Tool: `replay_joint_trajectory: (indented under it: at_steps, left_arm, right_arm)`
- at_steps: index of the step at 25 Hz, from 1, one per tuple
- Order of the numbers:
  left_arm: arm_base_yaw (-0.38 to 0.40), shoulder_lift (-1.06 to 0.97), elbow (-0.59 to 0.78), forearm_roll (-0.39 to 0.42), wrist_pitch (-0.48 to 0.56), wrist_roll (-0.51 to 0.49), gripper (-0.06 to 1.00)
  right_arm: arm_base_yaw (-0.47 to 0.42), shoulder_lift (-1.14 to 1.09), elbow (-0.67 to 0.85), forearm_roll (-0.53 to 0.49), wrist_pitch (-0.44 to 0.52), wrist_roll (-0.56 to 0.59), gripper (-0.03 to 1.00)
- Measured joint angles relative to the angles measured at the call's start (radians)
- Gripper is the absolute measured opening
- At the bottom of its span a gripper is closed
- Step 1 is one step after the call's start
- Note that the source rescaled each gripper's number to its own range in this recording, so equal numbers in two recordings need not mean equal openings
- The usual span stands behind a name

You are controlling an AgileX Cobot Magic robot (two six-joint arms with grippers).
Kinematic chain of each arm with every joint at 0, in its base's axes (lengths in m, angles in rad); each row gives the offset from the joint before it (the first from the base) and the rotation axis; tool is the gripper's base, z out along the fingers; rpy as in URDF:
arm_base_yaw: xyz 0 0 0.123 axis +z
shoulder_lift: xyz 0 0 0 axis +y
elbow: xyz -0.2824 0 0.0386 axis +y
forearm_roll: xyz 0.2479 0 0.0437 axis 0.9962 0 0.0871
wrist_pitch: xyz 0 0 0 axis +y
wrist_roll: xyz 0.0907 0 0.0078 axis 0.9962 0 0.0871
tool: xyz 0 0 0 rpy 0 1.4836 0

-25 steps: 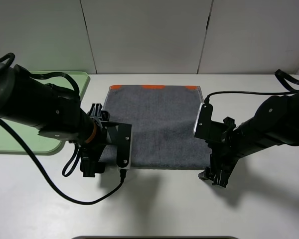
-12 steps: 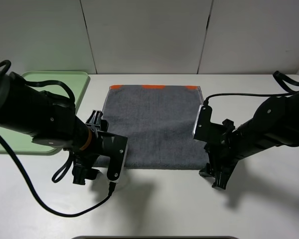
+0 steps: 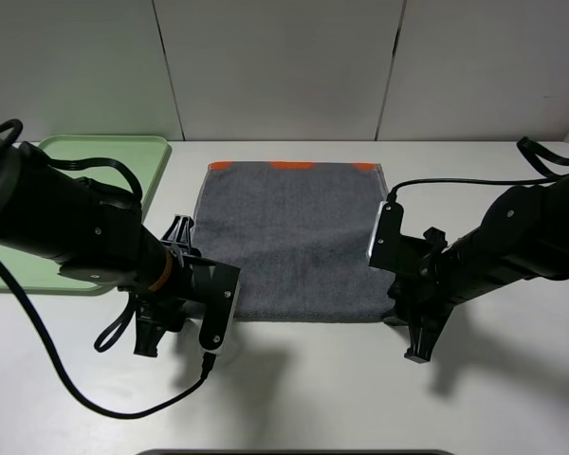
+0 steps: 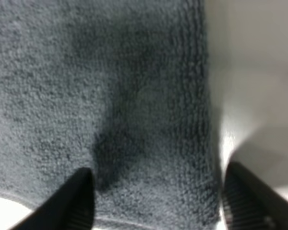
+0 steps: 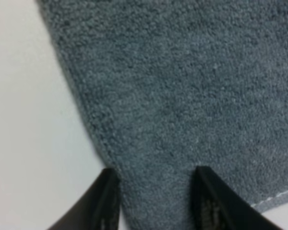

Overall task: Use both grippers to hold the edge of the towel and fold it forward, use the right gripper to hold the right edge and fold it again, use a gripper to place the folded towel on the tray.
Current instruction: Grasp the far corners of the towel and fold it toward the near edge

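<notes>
The towel [image 3: 289, 237] is soft, limp terry: light, grippy rather than slippery, with nothing to break. It will likely sag and drag wherever it is not held. It wants a pinch at both near corners of the plain grey edge of the towel [image 3: 303, 318], right on the stitched hem and taking one layer only. It lies flat on the desk [image 3: 313, 398], its orange-patched border on the side far from the jaws.

The left gripper [image 4: 161, 203] is tipped down over the near left corner, jaws spread, with hem and corner lying flat between them. The tray [image 3: 123, 147] sits well apart, out beyond that arm. The right gripper [image 5: 158, 203] mirrors it at the near right corner, jaws likewise apart and straddling ungathered cloth. Both wrist views are blurred, so I cannot tell whether the tips already press the pile. Both arms reach in low, forearms angled inward, wrists bent steeply down.
</notes>
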Motion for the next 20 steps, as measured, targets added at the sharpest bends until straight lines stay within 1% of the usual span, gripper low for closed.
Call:
replay_joint_trajectory:
  at_steps: [2, 7, 9, 11, 12, 20]
  left_arm:
    - [0.0, 0.0, 0.0, 0.0, 0.0, 0.0, 0.43]
    - [0.0, 0.0, 0.0, 0.0, -0.001, 0.001, 0.2]
    - [0.0, 0.001, 0.0, 0.0, -0.006, 0.001, 0.12]
    - [0.0, 0.001, 0.0, 0.0, -0.008, 0.001, 0.04]
    - [0.0, 0.001, 0.0, 0.0, -0.008, 0.001, 0.02]
    - [0.0, 0.001, 0.0, 0.0, -0.01, 0.001, 0.0]
  right_arm:
    - [0.0, 0.0, 0.001, 0.0, -0.001, 0.0, 0.35]
    - [0.0, 0.007, 0.001, -0.001, -0.006, 0.0, 0.07]
    - [0.0, 0.007, 0.001, -0.001, -0.008, 0.0, 0.0]
    - [0.0, 0.007, 0.001, -0.001, -0.009, 0.0, 0.0]
    - [0.0, 0.007, 0.001, -0.001, -0.009, 0.0, 0.0]
    - [0.0, -0.003, 0.002, -0.003, -0.01, 0.0, 0.0]
